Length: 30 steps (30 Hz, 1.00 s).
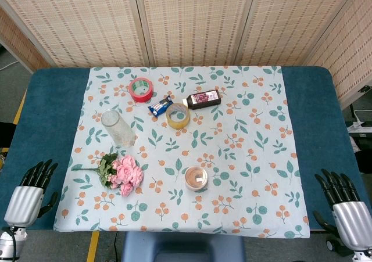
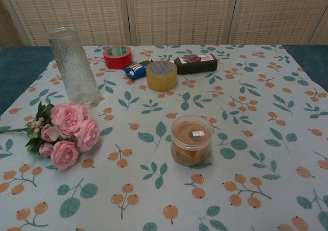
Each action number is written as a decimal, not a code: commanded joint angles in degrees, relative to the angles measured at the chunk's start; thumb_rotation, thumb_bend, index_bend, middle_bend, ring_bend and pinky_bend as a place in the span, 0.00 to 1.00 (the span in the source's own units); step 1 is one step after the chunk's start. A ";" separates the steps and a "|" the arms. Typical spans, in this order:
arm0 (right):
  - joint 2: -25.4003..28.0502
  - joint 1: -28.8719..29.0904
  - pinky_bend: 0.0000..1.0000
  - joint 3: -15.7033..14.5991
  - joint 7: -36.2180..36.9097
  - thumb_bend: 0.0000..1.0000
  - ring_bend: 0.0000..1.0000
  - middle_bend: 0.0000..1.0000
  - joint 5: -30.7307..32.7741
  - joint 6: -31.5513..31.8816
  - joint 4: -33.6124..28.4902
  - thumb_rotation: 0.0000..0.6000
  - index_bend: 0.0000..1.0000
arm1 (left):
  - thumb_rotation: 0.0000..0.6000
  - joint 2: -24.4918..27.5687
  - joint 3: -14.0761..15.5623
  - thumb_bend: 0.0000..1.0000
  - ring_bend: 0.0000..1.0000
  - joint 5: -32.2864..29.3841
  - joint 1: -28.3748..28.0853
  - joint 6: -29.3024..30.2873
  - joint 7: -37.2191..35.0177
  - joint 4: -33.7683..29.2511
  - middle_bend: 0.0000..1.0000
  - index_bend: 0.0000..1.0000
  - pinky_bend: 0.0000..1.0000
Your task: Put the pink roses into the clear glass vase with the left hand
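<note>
Pink roses point(image 2: 69, 132) lie on their side near the front left of the patterned tablecloth point(image 1: 256, 128), blooms bunched together with green leaves behind them and a thin stem reaching out toward the left edge of the cloth. Nothing touches the bunch. In the head view both hands sit at the very front corners, off the cloth: the left hand point(image 1: 30, 187) rests over the blue table point(image 1: 317, 111) edge with its dark fingers apart and holding nothing, well apart from the roses, and the right hand point(image 1: 343, 201) mirrors it at the opposite corner, fingers likewise spread and empty. Neither hand appears in the chest view. To the right of the roses, near the middle front of the cloth, stands a small round clear tub point(image 2: 191, 139) with a lid and tan contents. Just behind the roses, the clear glass vase point(image 2: 75, 67) stands upright and holds nothing, close to the bunch but not touching it. Further back sits a yellow tape roll point(image 2: 161, 75) lying flat, with a small blue packet point(image 2: 136, 69) just beside it on the left and a dark bottle point(image 2: 196, 63) lying on its side just behind and to the right. A red tape roll point(image 2: 117, 56) lies flat left of those, nearest the far edge. Behind the table stand woven screen panels point(image 1: 192, 21).
</note>
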 commanded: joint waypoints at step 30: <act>1.47 -0.89 0.00 0.87 1.48 0.18 0.00 0.00 -0.29 -3.59 -1.50 1.00 0.00 | 1.00 -12.76 -4.60 0.42 0.00 -8.83 -17.21 -26.22 15.14 4.97 0.00 0.00 0.09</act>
